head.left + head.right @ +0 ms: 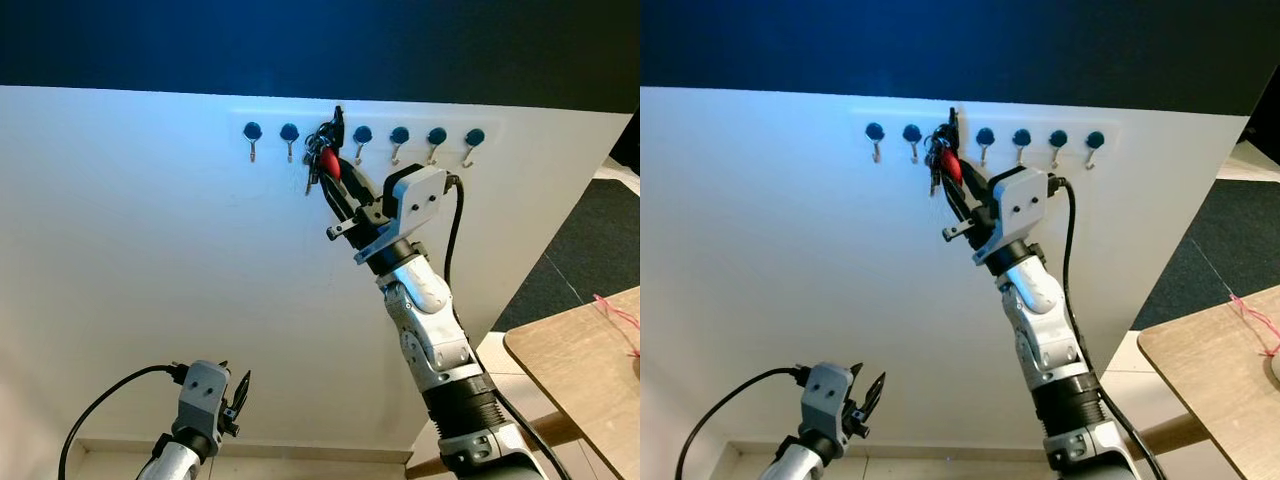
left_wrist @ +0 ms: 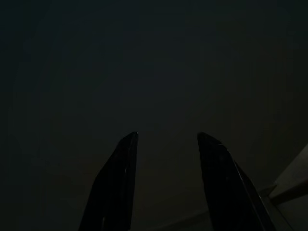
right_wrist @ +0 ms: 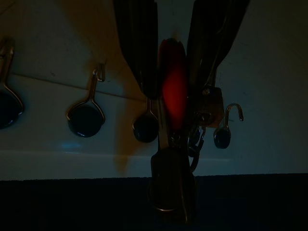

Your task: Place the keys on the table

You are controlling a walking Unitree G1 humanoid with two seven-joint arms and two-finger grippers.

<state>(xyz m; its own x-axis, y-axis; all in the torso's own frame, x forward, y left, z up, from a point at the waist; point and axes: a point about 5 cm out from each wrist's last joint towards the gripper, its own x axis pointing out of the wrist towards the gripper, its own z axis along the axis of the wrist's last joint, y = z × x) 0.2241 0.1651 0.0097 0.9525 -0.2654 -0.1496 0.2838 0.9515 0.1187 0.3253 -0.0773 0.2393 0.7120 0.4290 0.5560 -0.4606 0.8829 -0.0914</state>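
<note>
The right gripper (image 1: 333, 160) is raised high against the white wall (image 1: 140, 260), reaching a rail of hooks (image 1: 400, 136) with dark blue round caps that runs across the wall just below a dark band. Its jaws are narrow and close on the keys (image 1: 322, 160) — a bunch with a red tag (image 3: 172, 91) caught between the two black fingers (image 3: 139, 43), while the metal keys and ring dangle beside it. The bunch is at the third hook from the left, right against the rail; whether it hangs from the hook or is already free of it cannot be told. In the right wrist view the red tag sits squarely between the fingers, with the neighbouring hooks on either side and one bare hook (image 3: 226, 126) just beside the bunch.

The left gripper (image 1: 238, 395) hangs low at the near left, well apart from the rail, its jaws parted a moderate way and holding nothing — its wrist view is very dark, with two black fingers (image 2: 115, 183) set apart.

At the right edge stands the wooden counter (image 1: 575, 370), with a thin pink cord (image 1: 615, 312) lying on its far part.
</note>
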